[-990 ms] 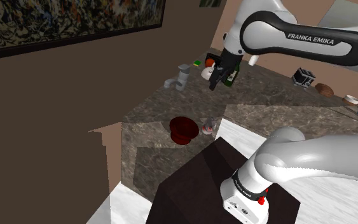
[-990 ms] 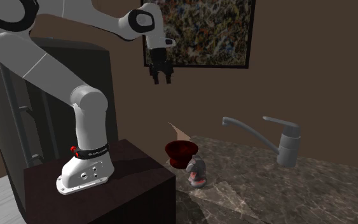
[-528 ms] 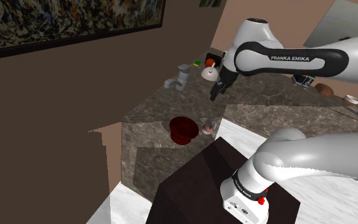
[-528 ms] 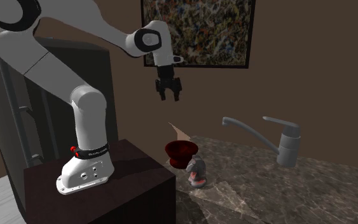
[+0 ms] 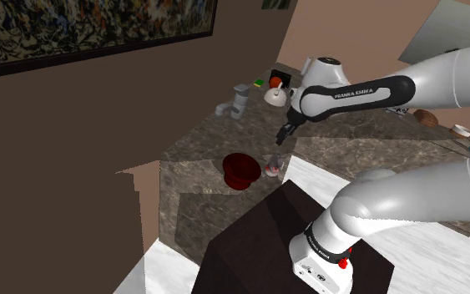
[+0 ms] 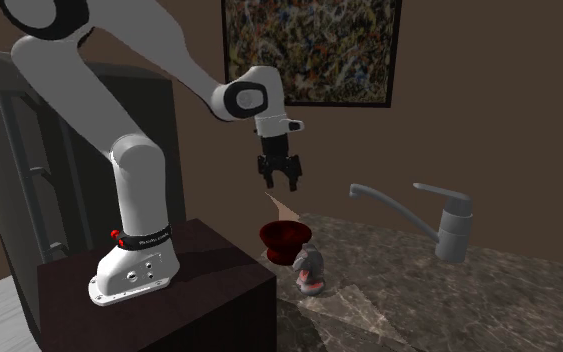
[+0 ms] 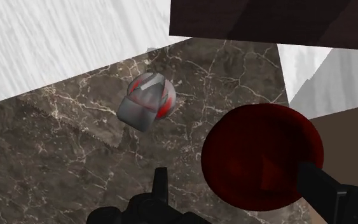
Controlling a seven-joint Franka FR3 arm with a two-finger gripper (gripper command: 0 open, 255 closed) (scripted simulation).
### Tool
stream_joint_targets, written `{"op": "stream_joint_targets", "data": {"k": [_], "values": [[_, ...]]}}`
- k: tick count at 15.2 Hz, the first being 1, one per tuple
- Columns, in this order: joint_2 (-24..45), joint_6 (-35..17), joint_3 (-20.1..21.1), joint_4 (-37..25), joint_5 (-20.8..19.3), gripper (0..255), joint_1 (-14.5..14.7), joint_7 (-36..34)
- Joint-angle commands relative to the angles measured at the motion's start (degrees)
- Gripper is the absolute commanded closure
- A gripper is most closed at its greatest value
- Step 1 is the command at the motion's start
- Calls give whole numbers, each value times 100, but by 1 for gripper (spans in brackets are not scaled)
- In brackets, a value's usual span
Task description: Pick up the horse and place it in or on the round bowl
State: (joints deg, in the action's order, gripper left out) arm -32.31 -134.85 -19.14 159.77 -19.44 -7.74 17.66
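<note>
Horse [image 7: 147, 100] rests outside red bowl [image 7: 260, 156], seemingly not touching

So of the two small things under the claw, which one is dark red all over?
The round bowl; the horse figure beside it is grey with red patches.

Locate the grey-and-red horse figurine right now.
In the shoulder view the grey-and-red horse sits on the dark marble countertop, just right of the dark red round bowl, near the stand's corner.
</note>
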Motion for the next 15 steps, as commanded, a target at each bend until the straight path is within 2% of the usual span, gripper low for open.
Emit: {"op": "stream_joint_targets", "data": {"k": [1,5,8,10,11,12,13,15], "values": [[425,-520,-252,33,-100,0,-51,205],[1401,-1518,-774,-32,-93,0,-26,692],[2231,-2252,-1205,-175,273,0,157,1273],[2830,-2712,-1492,-309,908,0,384,1925],[3148,-2920,-1590,-390,1434,0,503,2400],[3476,-3100,-1587,-489,2122,0,559,2996],[3484,-3105,-1529,-493,2135,0,501,3008],[3739,-3266,-1355,-539,2674,0,436,3401]]}}
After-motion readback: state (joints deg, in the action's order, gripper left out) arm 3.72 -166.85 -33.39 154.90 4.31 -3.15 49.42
